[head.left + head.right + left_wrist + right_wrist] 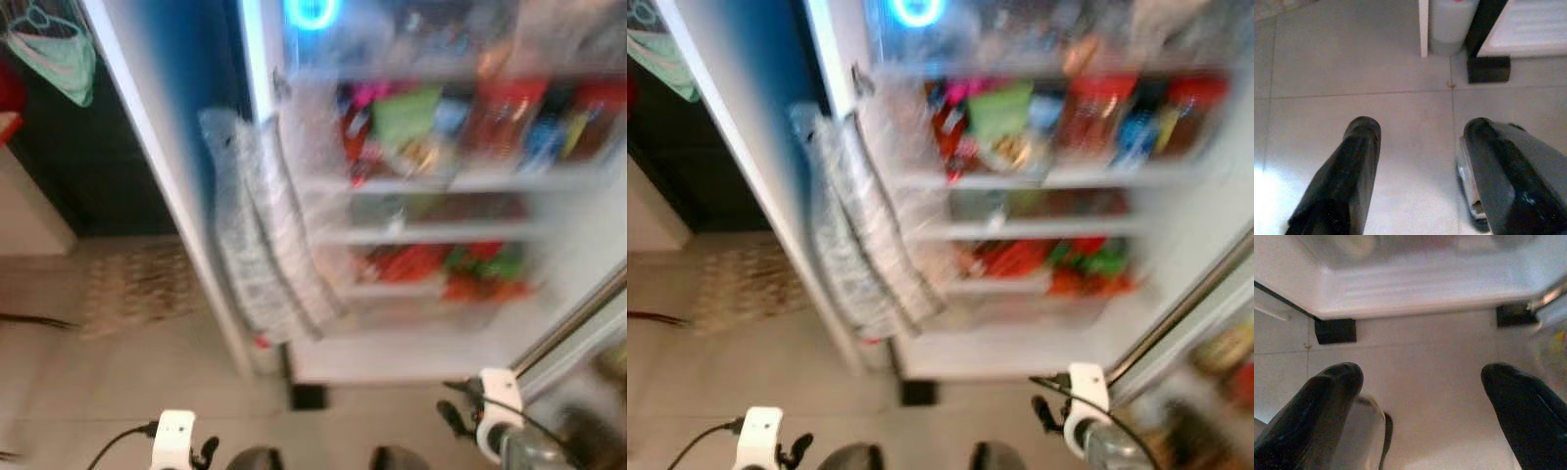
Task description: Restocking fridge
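White fridge [431, 343] stands open in front of me, its shelves [441, 181] already holding blurred colourful packs. It lies forward and above both grippers, more toward my right side. My left gripper [1420, 161] and right gripper [1422, 401] hang low over the floor tiles [1352, 58], both spread wide and holding nothing. I judge the right one nearer.

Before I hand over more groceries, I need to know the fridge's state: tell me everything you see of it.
The fridge is white and stands open on the tiled floor, on small black feet. Its door swings to the robot's right. White shelves hold blurred red, green and blue packages, and a blue ring light glows at the top.
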Tool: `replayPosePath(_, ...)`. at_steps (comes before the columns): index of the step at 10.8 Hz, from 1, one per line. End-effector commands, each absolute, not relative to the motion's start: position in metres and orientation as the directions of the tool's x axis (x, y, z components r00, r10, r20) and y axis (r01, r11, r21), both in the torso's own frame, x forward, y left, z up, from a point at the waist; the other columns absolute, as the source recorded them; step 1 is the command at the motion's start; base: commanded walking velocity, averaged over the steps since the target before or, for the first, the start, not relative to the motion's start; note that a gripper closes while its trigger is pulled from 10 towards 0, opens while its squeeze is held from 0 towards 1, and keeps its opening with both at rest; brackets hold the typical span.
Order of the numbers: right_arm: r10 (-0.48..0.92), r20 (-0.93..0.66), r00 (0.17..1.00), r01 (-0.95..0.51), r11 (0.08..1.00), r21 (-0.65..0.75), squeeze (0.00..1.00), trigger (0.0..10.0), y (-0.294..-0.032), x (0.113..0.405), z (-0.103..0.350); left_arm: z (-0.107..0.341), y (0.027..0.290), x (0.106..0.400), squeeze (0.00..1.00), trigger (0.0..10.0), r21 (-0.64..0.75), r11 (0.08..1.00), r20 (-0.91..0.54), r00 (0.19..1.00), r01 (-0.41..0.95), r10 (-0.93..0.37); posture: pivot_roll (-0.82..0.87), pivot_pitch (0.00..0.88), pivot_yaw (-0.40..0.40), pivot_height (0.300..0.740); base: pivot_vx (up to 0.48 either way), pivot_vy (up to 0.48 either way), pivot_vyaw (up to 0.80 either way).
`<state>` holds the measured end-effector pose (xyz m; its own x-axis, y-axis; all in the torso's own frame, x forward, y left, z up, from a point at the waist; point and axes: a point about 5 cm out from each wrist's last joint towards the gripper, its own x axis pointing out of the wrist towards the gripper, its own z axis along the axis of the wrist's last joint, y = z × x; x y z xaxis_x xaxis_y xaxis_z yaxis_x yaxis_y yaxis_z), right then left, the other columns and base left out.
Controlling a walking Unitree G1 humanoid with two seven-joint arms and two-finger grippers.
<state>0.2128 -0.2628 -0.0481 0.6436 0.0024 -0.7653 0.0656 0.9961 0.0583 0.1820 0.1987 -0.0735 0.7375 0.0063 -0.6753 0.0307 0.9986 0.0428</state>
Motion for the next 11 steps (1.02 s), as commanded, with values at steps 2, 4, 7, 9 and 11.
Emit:
replayPosePath(2, 0.004, -0.776, 0.631, 0.072, 0.995, 0.064, 0.0, 10.0, -0.2616, 0.2091, -0.0509, -0.0752, 0.2013, 0.1785, 0.0, 10.0, 0.05, 0.998, -0.685, 0.728, 0.026, 0.015, -0.04, 0.057, 0.033, 0.65, 0.0, 0.48, 0.0)
replayPosePath(4, 0.004, -0.776, 0.631, 0.072, 0.995, 0.064, 0.0, 10.0, -0.2616, 0.2091, -0.0509, -0.0752, 0.2013, 0.1785, 0.0, 10.0, 0.05, 0.998, -0.685, 0.728, 0.026, 0.015, -0.04, 0.057, 0.033, 0.65, 0.0, 0.48, 0.0)
replayPosePath(7, -0.02, -0.777, 0.629, 0.081, 0.996, 0.039, 0.0, 10.0, -0.2601, 0.2095, -0.0518, -0.0762, 0.1969, 0.1794, 0.0, 10.0, 0.035, 0.998, -0.696, 0.718, 0.053, -0.014, -0.04, 0.0, 0.05, 0.65, 0.0, 0.129, 0.0)
replayPosePath(9, -0.018, -0.777, 0.63, 0.075, 0.996, 0.038, 0.0, 10.0, -0.2592, 0.2112, -0.0511, -0.0746, 0.1984, 0.1837, 0.0, 10.0, -0.001, 1.0, -0.694, 0.72, 0.001, -0.001, -0.03, 0.014, 0.046, 0.65, 0.0, 0.0, 0.0)
replayPosePath(11, -0.038, -0.777, 0.628, 0.092, 0.995, 0.026, 0.0, 10.0, -0.2603, 0.2113, -0.051, -0.0741, 0.1975, 0.1851, 0.0, 10.0, 0.0, 1.0, -0.693, 0.721, 0.019, -0.014, -0.04, 0.018, 0.048, 0.65, 0.0, 0.0, 0.0)
